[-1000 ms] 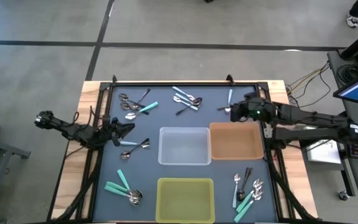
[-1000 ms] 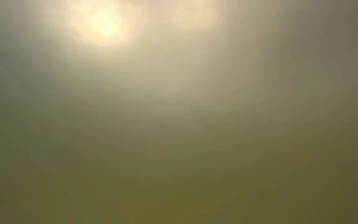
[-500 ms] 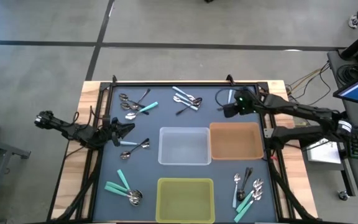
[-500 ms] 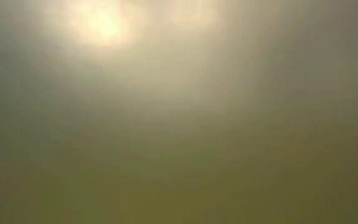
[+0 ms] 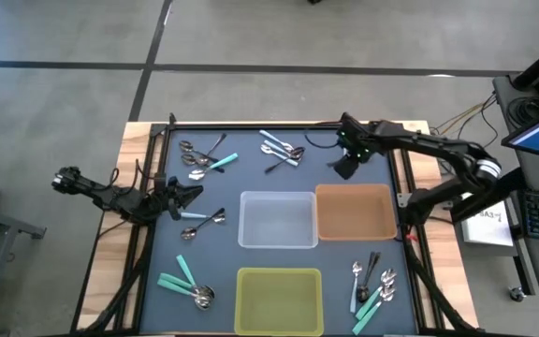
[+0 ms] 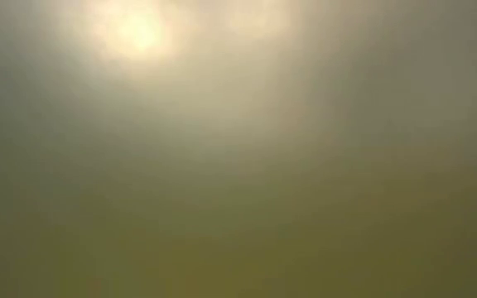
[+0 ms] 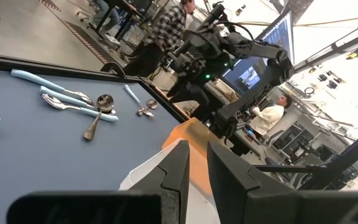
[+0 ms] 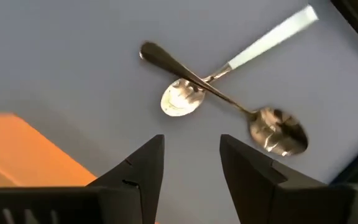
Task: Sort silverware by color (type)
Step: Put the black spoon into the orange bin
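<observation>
In the right wrist view two spoons lie crossed on the blue mat: a light-blue-handled spoon (image 8: 180,99) and an all-metal spoon (image 8: 277,134) on top of it. My right gripper (image 8: 191,165) hovers over them, open, at the far right of the table (image 5: 344,161). My left gripper (image 5: 190,194) waits at the left edge, open by a narrow gap (image 7: 196,165). Other silverware lies in clusters: far left (image 5: 199,159), far middle (image 5: 284,150), left middle (image 5: 204,220), near left (image 5: 187,285) and near right (image 5: 372,281).
A clear bin (image 5: 279,220), a brown bin (image 5: 356,211) and a yellow-green bin (image 5: 280,300) stand mid-table. The brown bin's corner (image 8: 11,143) sits close by my right gripper. A yellow-green blur fills the low view. People (image 7: 269,115) stand beyond the table.
My right arm has swung toward the far edge, and its gripper has left the brown bin's far rim, shifted slightly left and turned about over the two crossed spoons. The left arm and all the silverware have stayed put.
</observation>
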